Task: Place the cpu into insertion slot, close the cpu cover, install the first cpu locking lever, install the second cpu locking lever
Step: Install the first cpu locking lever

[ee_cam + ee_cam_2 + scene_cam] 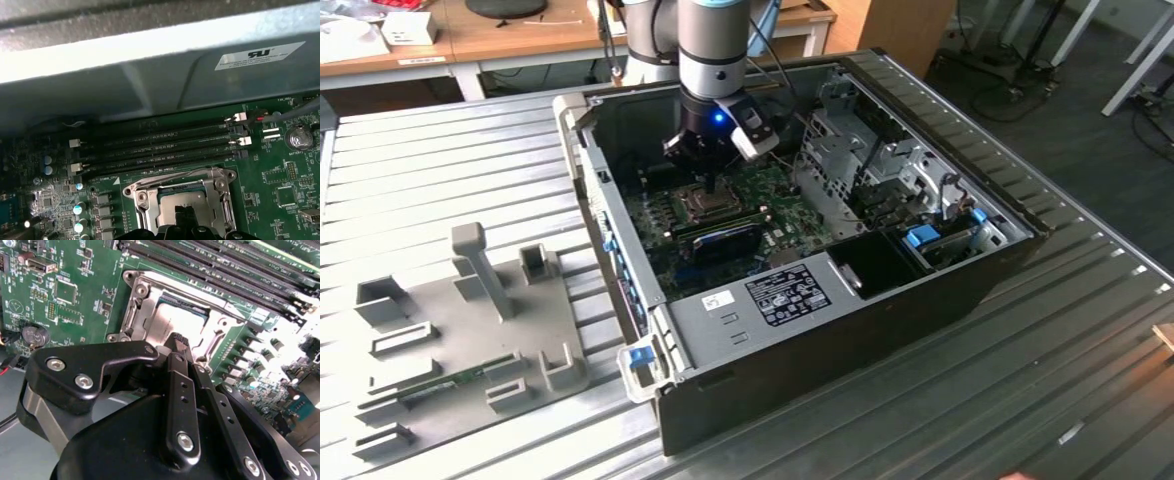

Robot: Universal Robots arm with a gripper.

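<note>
Both fingers (176, 345), closed together holding nothing, poise directly over the seated cpu (174, 315).

In the second wrist view my pincer (176, 340) hides the near side of the insertion slot (175, 300) and part of the cpu (172, 320). In the first wrist view the picture's edge cuts the cpu cover (175, 178) short.

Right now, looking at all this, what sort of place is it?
Probably a robotics lab or workshop: a robot arm reaches into an open computer case on a ribbed metal table, with wooden desks behind.
</note>
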